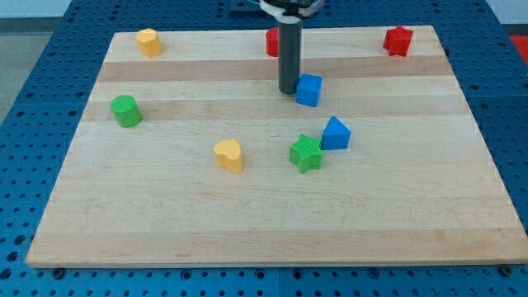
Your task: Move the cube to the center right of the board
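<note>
a wooden board [272, 223] lies on a blue pegboard table, seen from above and slightly from the front. a straight dark rod comes down from the view's top, and my tip [288, 90] rests on the board just left of the blue cube [308, 90], touching it or very nearly so. there is no claw on this arm, only the rod, so nothing is clenched, released or grasped; the rod can only push.

the blue cube sits a little right of the board's middle line and in the upper half of the board. the center right of the board is well apart from it, toward the view's right and somewhat lower. by my reading the task has barely begun: the tip is placed on the correct side for a rightward push, but nearly all of the travel is left (the push would also need to angle downward a bit).

other blocks: a blue triangular block [335, 134] and a green star [306, 153] touch each other below the cube; a yellow heart [228, 154] near the middle; a green cylinder [126, 110] at the left; a yellow block [148, 41] at top left; a red star [398, 40] at top right; a red block [271, 41] half hidden behind the rod.
</note>
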